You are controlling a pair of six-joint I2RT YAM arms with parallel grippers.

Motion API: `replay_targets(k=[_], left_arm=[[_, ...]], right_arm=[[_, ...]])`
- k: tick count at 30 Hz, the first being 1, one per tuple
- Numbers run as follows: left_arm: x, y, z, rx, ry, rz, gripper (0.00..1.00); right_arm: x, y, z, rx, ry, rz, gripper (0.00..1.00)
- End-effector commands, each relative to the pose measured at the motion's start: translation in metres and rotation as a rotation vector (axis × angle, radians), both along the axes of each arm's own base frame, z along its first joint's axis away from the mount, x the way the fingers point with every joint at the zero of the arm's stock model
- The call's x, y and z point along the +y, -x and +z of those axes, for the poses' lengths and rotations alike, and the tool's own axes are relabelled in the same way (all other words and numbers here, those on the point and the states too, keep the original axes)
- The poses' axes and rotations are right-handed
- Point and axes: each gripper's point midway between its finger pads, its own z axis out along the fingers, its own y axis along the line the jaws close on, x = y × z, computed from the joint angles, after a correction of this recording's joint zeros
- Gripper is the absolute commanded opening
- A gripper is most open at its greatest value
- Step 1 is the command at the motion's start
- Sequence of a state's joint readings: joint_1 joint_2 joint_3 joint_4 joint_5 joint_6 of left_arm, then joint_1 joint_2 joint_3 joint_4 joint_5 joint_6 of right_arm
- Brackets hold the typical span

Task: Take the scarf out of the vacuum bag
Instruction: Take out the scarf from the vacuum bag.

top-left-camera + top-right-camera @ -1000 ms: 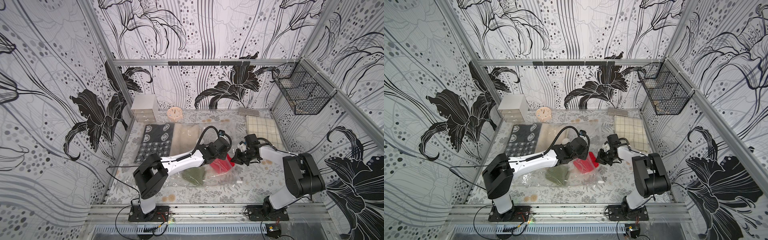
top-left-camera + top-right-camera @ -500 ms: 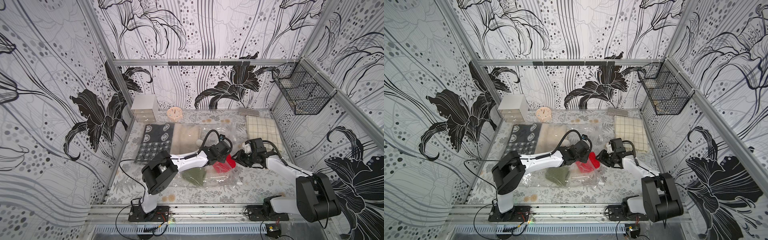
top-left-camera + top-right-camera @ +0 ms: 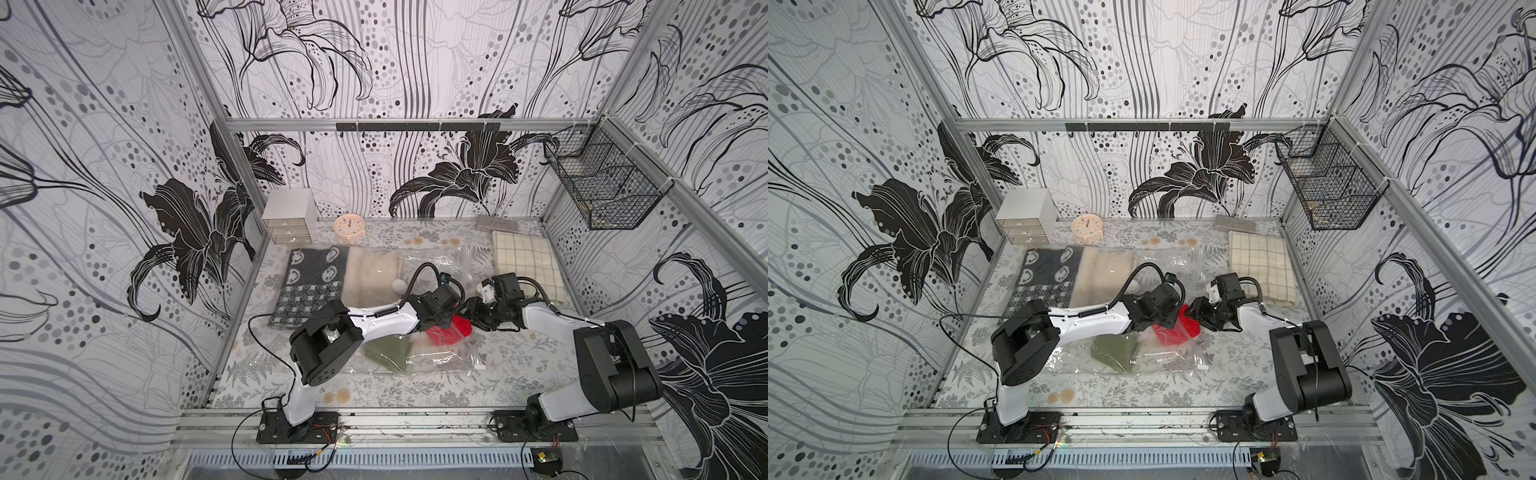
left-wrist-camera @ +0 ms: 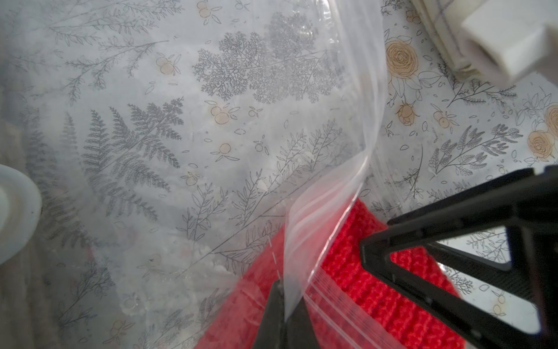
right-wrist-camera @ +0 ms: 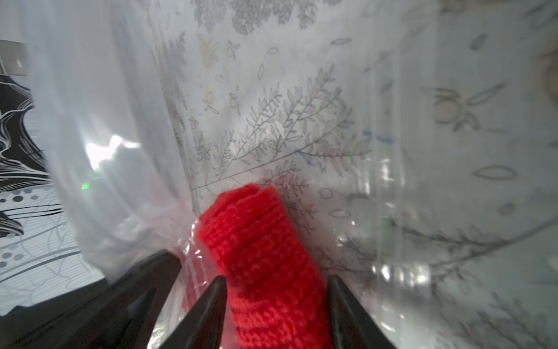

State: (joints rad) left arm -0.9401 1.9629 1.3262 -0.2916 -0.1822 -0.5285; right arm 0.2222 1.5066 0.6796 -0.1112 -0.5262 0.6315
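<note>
- Pinching the bag (image 4: 211, 121) by its zip lip, left gripper (image 4: 283, 314) is clamping, jaws closed.
- Straddling scarf (image 5: 256, 241) in bag's mouth, right gripper (image 5: 277, 279) is standing jaws apart.
- Judged next: closing on scarf, pulling it clear.

Bright, even light with soft shadows. Both top views are sharp, the walls (image 3: 104, 166) bowing at the frame edges. Right wrist view is blurred, with white glare patches on the vacuum bag (image 5: 111, 151).

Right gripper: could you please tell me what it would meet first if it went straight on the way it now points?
The right gripper would meet the red scarf, which lies between its open jaws. Behind that comes the clear bag, probably; depth is unclear.
</note>
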Motion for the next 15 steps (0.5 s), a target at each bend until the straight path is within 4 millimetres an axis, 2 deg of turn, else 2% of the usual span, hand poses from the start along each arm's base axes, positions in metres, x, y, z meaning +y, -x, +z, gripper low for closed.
replay_targets(k=[1, 11, 13, 15], left_arm=[[0.005, 0.001, -0.014, 0.028, -0.019, 0.003, 0.0], [0.007, 0.001, -0.009, 0.019, -0.012, 0.002, 0.0], [0.008, 0.0, -0.011, 0.022, -0.014, 0.004, 0.0], [0.008, 0.001, -0.015, 0.027, -0.014, 0.002, 0.0]], right_arm=[[0.019, -0.006, 0.007, -0.033, -0.109, 0.052, 0.56], [0.027, 0.004, -0.006, 0.031, -0.198, 0.075, 0.54], [0.027, 0.005, -0.005, 0.034, -0.199, 0.082, 0.49], [0.026, 0.006, -0.006, 0.037, -0.198, 0.083, 0.33]])
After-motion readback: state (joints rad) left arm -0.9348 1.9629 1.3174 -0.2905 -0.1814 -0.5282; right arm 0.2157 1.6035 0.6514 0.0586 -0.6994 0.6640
